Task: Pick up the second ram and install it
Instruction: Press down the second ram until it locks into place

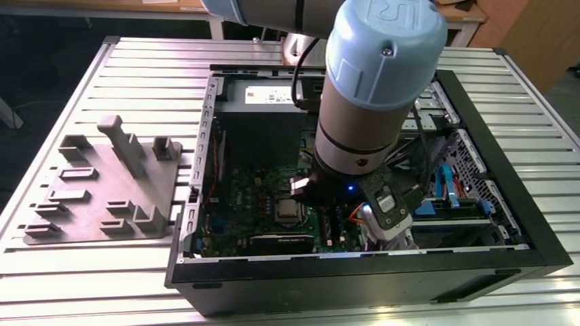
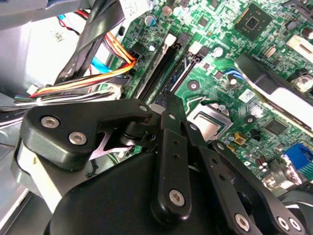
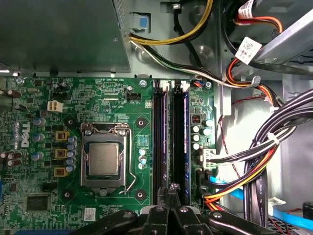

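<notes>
Grey holder tray [image 1: 100, 183] beside the case [image 1: 363, 272], in the exterior view.

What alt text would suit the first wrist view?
Looking down into an open computer case, the gripper sits over the long black memory slots of a green motherboard, with the processor socket beside them. Bundled cables run along the other side.

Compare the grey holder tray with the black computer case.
The holder tray is grey, low and flat with moulded posts; the computer case is black, deep and boxy. The tray lies apart from the arm; the case has the arm reaching into it. Both rest on the slatted table.
</notes>
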`<state>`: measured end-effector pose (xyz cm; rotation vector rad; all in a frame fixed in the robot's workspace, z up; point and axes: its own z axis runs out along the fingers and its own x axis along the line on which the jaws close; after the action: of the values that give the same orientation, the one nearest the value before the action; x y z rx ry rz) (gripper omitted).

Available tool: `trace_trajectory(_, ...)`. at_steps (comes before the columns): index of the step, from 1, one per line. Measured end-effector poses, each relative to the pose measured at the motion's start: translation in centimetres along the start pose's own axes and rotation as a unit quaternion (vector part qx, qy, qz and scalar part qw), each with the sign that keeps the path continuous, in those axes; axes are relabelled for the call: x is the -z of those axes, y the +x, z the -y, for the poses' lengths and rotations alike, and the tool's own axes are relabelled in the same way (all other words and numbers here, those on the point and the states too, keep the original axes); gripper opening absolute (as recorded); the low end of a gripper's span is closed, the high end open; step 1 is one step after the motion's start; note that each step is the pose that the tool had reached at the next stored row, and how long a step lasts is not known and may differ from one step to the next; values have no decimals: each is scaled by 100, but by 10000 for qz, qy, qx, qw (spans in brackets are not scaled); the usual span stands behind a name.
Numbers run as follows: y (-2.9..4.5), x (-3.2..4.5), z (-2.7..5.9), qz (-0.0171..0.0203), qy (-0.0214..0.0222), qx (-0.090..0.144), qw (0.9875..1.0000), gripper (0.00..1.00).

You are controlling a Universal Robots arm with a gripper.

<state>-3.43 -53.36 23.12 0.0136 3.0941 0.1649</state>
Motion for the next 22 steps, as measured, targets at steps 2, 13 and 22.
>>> trace_trajectory(2, 0, -6, 2, 0, -1, 0, 10000, 10)
trace_trajectory(13, 3, -69, 14, 0, 1, 0, 10000, 10)
trace_trajectory(22, 5, -125, 21, -1, 3, 0, 10000, 10)
